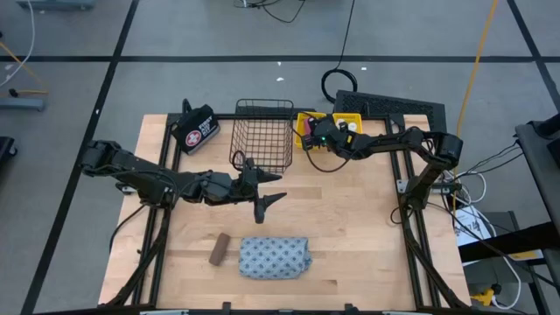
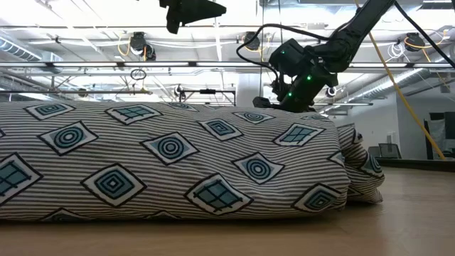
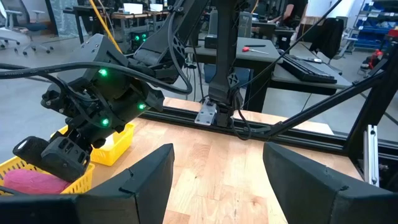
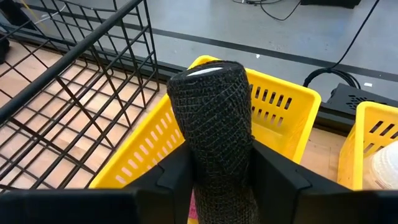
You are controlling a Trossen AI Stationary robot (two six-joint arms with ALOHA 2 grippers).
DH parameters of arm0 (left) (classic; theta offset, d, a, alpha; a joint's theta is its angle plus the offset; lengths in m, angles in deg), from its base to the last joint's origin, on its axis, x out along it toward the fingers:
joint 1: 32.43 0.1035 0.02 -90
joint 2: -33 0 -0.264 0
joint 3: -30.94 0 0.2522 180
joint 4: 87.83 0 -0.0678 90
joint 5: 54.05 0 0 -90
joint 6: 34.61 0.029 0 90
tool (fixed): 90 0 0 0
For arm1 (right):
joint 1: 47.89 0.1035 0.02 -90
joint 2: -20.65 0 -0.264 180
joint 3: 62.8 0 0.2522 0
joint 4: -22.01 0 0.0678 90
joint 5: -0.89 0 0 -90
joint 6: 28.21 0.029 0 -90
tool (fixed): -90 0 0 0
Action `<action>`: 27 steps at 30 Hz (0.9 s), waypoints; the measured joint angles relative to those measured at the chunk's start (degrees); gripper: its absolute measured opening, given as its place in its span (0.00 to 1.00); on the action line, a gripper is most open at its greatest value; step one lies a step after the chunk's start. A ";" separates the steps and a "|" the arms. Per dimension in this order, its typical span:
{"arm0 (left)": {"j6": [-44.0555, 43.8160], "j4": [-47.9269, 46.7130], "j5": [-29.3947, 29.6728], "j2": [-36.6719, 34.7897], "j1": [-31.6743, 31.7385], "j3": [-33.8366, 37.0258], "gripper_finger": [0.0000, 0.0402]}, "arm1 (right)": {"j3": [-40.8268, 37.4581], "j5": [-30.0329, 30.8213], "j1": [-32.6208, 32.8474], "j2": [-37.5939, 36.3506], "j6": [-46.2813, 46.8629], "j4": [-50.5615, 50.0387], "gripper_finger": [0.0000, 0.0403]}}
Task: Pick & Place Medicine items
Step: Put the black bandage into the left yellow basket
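Observation:
My right gripper (image 1: 308, 136) is over the left yellow bin (image 1: 308, 124) at the table's far edge, shut on a black mesh-wrapped roll (image 4: 214, 124). A pink roll (image 3: 31, 182) lies in that bin. My left gripper (image 1: 267, 199) hovers open above mid-table, its fingers (image 3: 149, 183) wide apart and touching nothing. The brown bar (image 1: 219, 249) and the blue-grey patterned pouch (image 1: 274, 258) lie flat on the wood near the near edge. The pouch (image 2: 170, 160) fills the low view. Something white and rounded (image 4: 382, 168) sits in the second yellow bin. My right gripper pinches the black roll between its two fingers, one on each side of its lower half (image 4: 214, 165). The roll lies along the fingers, and its white-cored end (image 4: 208, 71) sticks out past the fingertips above the yellow bin's wall (image 4: 277, 102). Its other end is hidden by the gripper.
A black wire basket (image 1: 262, 133) stands left of the yellow bins. The black bag with a red-and-white emblem (image 1: 197, 129) lies at the far left corner. A second yellow bin (image 1: 348, 122) sits right of the first. Bare wood (image 1: 350, 227) spreads across the middle and right.

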 joint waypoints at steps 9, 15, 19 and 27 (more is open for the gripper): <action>-0.01 -0.02 0.00 0.00 0.00 0.00 0.64 | -0.02 0.07 -0.02 -0.24 -1.17 0.00 0.42; 0.04 0.00 0.02 0.00 0.00 0.00 0.64 | -0.07 0.00 -0.14 -0.23 -1.24 0.24 0.49; 0.06 -0.01 0.02 0.00 0.01 0.00 0.64 | -0.07 -0.04 -0.71 -0.22 -1.09 0.22 0.53; 0.12 0.00 0.02 0.00 0.00 0.00 0.64 | -0.07 -5.52 -0.84 -0.22 -1.53 0.95 0.57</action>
